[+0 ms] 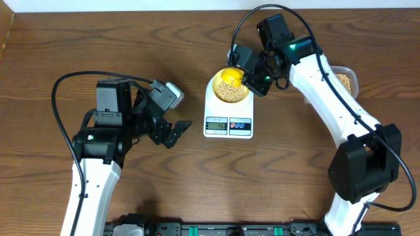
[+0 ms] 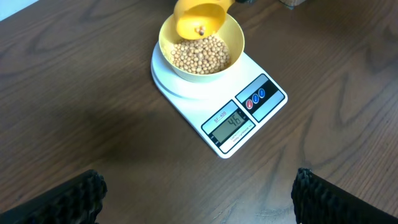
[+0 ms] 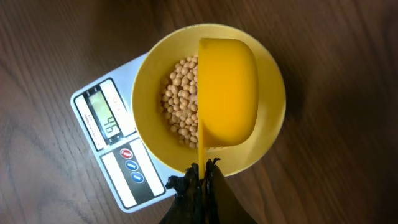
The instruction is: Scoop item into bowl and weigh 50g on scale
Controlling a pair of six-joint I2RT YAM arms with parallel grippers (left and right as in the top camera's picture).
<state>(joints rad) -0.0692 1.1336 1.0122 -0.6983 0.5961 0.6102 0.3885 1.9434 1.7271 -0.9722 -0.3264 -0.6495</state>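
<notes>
**Scoop tipped over the bowl on the scale**

The soybeans (image 2: pixel 200 55) lie heaped in the pale-yellow bowl (image 2: pixel 186 73), covering its bottom. The bowl sits on the far end of the white kitchen scale (image 2: pixel 249 109), near the middle of the wooden table (image 1: pixel 52 52). The scale's long axis runs far to near, with its grey display and three buttons at the near end; the digits appear to read 46.

Above the bowl's far side hangs a yellow scoop (image 2: pixel 198 18). Its long axis runs left to right, cup to the left and handle to the right. The cup is tipped with its mouth turned down and toward the left arm, and one bean shows inside it. The right gripper (image 3: pixel 200 177) is clenched on the end of the handle.

Far right, partly behind that arm, stands a clear tub (image 1: pixel 344 80) with more beans in it.

The left gripper (image 1: pixel 174 131) is left of the scale, apart from it, fingers spread wide and grasping nothing.
</notes>
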